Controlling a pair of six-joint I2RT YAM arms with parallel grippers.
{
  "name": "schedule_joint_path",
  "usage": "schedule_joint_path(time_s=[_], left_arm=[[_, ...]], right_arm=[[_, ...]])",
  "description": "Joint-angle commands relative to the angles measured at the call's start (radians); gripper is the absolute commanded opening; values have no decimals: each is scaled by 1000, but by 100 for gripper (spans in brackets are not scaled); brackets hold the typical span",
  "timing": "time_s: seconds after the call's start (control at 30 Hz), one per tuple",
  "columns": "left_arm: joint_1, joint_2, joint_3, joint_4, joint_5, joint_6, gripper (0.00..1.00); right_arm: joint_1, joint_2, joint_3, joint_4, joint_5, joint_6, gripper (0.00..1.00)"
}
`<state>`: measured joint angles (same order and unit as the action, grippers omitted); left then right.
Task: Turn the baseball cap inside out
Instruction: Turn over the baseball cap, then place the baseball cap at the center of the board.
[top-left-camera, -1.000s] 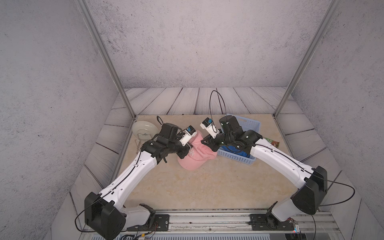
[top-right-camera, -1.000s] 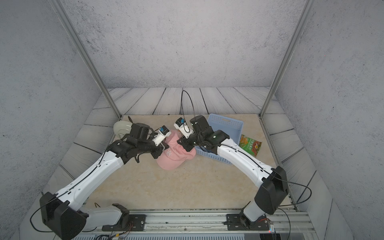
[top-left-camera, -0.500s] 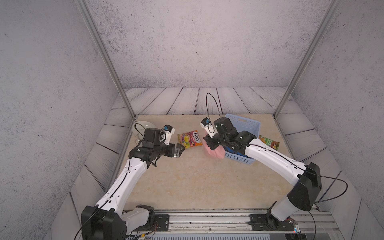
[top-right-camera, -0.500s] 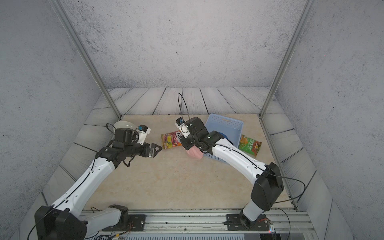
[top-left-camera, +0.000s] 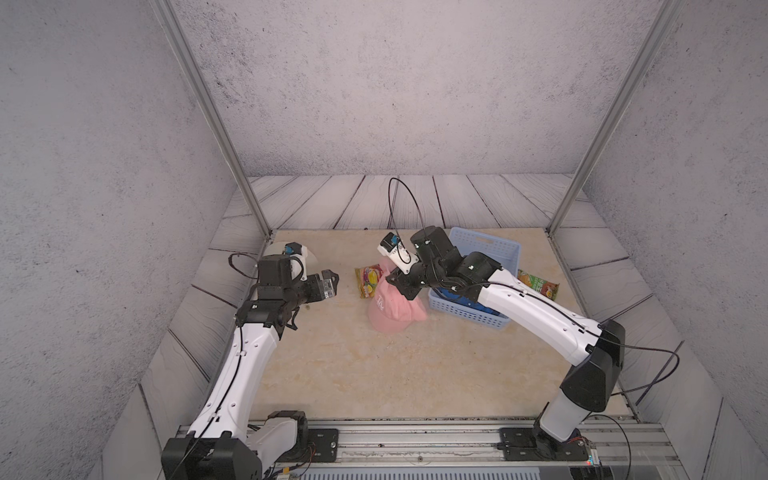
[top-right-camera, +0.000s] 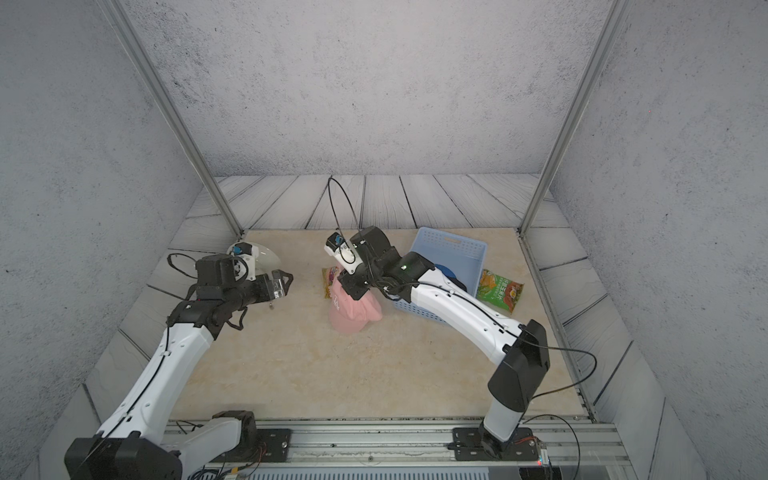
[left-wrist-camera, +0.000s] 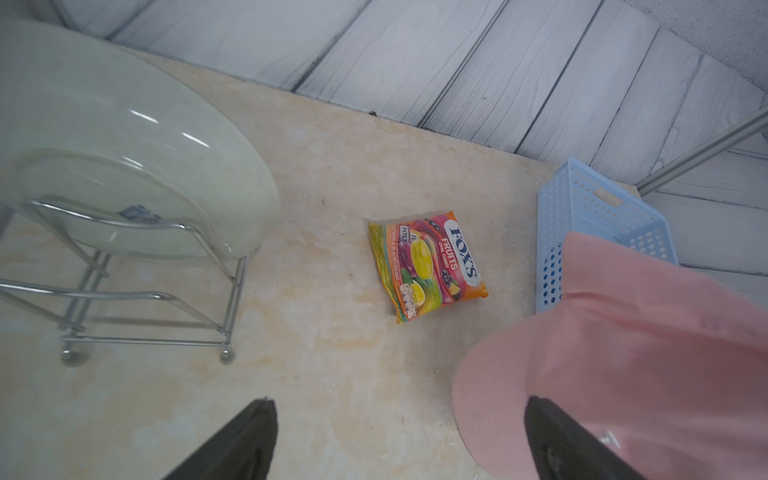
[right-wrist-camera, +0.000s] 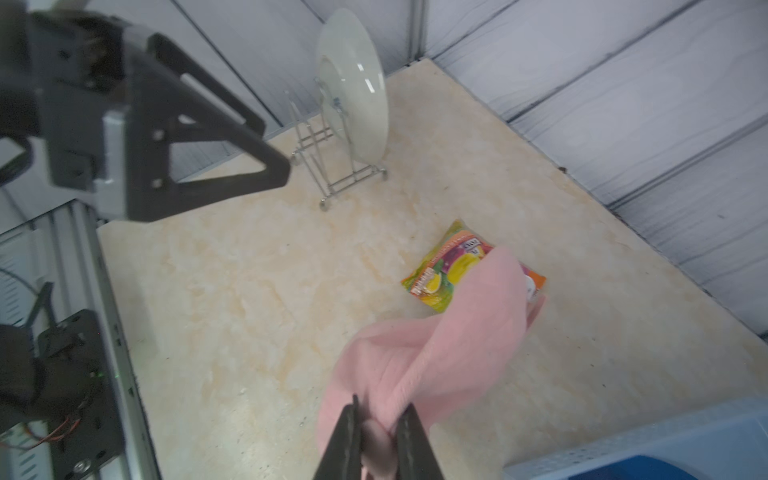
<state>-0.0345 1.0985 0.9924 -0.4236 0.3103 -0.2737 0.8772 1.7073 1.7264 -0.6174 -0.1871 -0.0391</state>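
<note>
Cap pinched in the right gripper, just beside the basket.
Left gripper hangs spread wide, apart from it; candy bag lies mid-desk.

Top cams high, facing down; wrist cams close, share cap.

Tabletop with rack, candy bag, basket, packet

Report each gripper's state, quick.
Left gripper: jaws open, holding nothing.
Right gripper: jaws shut on the pink cap.
</note>
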Motion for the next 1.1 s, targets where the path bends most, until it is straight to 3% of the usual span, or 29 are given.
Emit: schedule_joint_path(time_s=[0.0, 0.1, 0.23, 0.37, 0.7, 0.77, 0.93, 1.07], left_arm=[[10, -8, 44, -32, -60, 47, 99], [13, -6, 50, -47, -65, 56, 99], [12, 13, 38, -55, -26, 49, 99], [12, 42, 19, -64, 37, 47, 99], [13, 85, -56, -39, 104, 31, 100], [13, 106, -77, -35, 167, 20, 100], [11, 197, -106, -50, 314, -34, 98], [10, 252, -87, -116, 314, -35, 98]], right_arm=[[27, 47, 31, -31, -113, -21, 10], [27, 86, 8, -26, -83, -27, 10], [26, 177, -32, -23, 71, -77, 11], [26, 257, 27, -96, 175, -122, 21], [37, 275, 12, -122, 64, -140, 27], [38, 282, 14, -136, 81, -127, 33], [37, 258, 25, -146, 90, -108, 64], [35, 202, 3, -125, 83, -74, 75]])
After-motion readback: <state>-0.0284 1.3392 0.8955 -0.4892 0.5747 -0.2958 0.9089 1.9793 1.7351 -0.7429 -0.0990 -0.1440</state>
